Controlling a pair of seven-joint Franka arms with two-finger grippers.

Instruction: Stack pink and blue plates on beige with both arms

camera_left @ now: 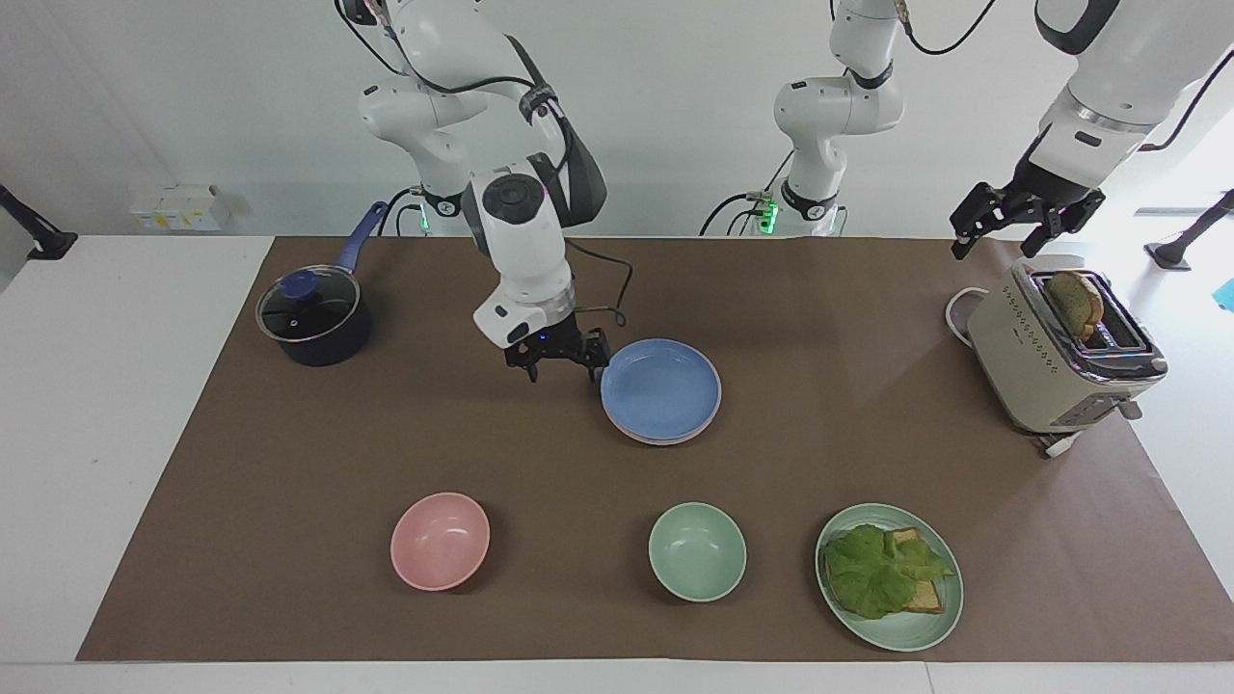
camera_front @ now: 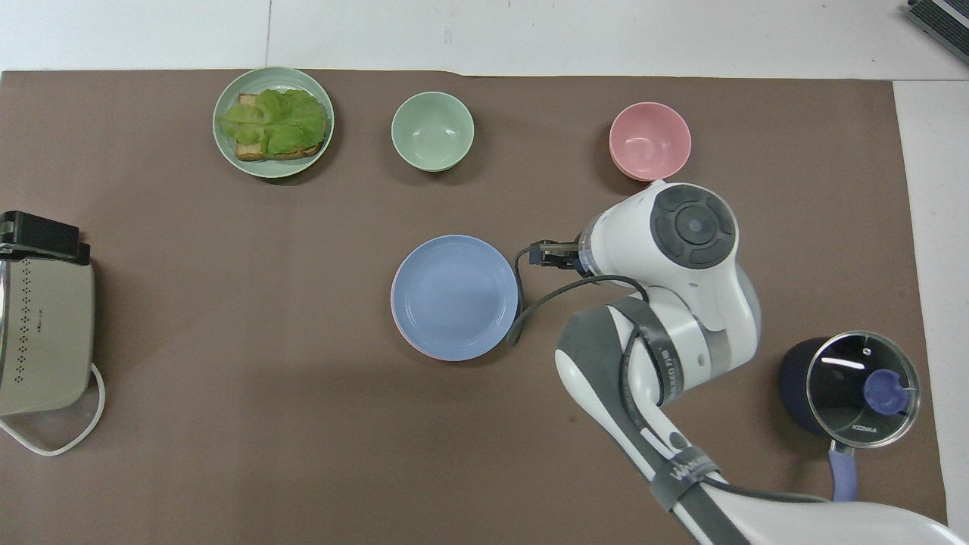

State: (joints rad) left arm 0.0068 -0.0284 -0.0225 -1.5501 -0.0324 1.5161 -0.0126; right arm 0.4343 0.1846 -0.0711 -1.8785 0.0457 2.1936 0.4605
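Brown mat [camera_left: 289, 482] holds saucepan [camera_left: 314, 318], toaster [camera_left: 1056, 361], 2 bowls [camera_left: 440, 541].

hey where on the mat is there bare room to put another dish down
Widest bare patch: between the plate stack and the toaster. Also open between the pot and pink bowl. Crowded: the row of bowls and the green plate.

Plate stack [camera_left: 660, 390] mid-table
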